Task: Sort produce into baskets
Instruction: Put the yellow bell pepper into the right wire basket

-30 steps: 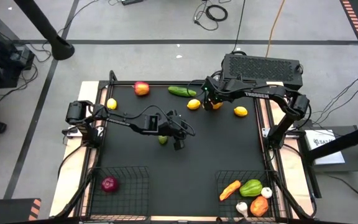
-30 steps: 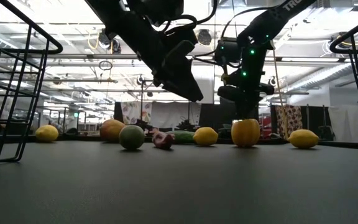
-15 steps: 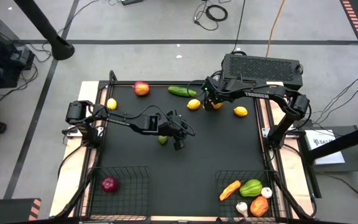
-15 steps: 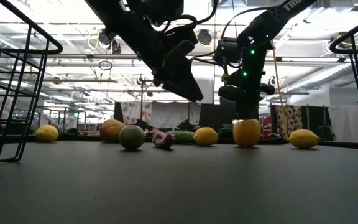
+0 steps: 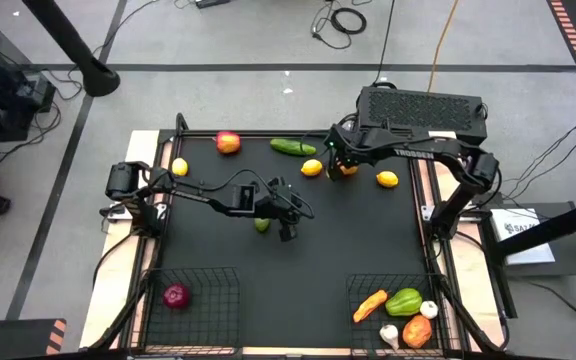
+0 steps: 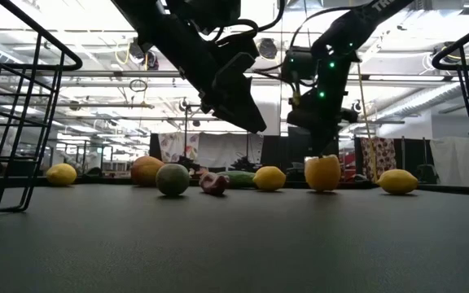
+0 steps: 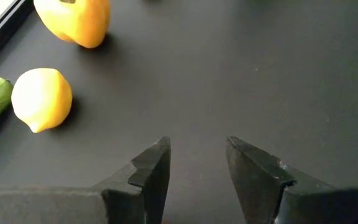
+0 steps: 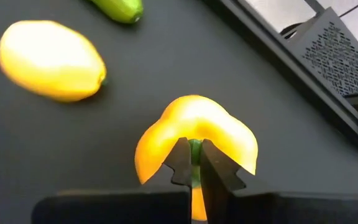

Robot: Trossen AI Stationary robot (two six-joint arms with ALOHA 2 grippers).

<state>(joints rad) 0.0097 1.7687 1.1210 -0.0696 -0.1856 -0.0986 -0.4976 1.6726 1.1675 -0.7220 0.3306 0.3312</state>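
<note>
Stem pinched: my right gripper (image 8: 192, 163) is closed tight on the green stem of the yellow pepper (image 8: 194, 140), at the far edge of the black table (image 5: 348, 240), toward twelve o'clock. In the low view the pepper (image 6: 322, 172) hangs just under that gripper, its base at or barely off the mat; I cannot tell which. A lemon (image 5: 312, 167) lies just beside it at nine o'clock, the cucumber (image 5: 293, 147) beyond that, and a second lemon (image 5: 387, 179) at three o'clock. My left gripper (image 7: 194, 168) hovers near the table's middle, jaws partly apart and holding nothing, the green lime (image 5: 262, 225) just beside it. Of the two baskets, the left basket (image 5: 223, 272) holds the purple onion (image 5: 176, 296); the right basket (image 5: 353, 285) holds the carrot (image 5: 369, 306), a green pepper (image 5: 404, 301) and garlic (image 5: 429, 310).
</note>
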